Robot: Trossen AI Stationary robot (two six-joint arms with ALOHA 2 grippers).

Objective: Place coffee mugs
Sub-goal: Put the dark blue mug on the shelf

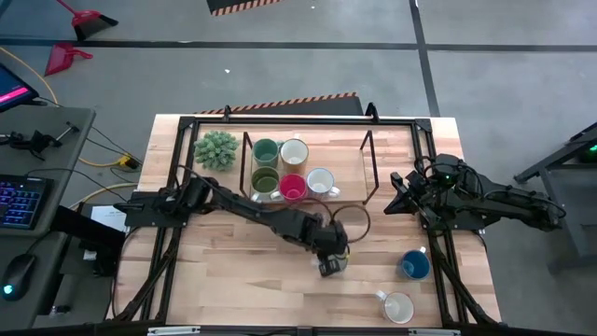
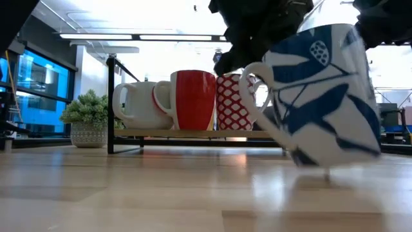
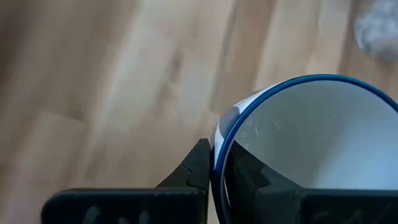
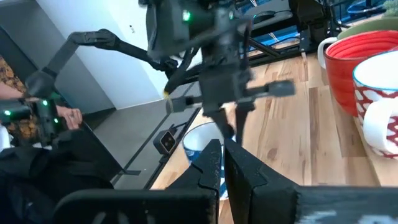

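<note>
While five mugs (image 1: 291, 168) sit grouped on the rack (image 1: 369, 166), the left gripper (image 1: 330, 264) clenches the rim of a blue-patterned mug (image 2: 318, 96), tilted just off the table (image 1: 233, 289). Two mugs (image 1: 407, 285) wait near the front right. Right gripper (image 1: 399, 194): closed, empty, parked beside the rack. Potted plant (image 1: 216, 148): clear of the route.

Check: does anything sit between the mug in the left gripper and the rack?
Nothing visible. The left gripper is shut on the mug at its rim; only bare table lies between it and the rack.
</note>
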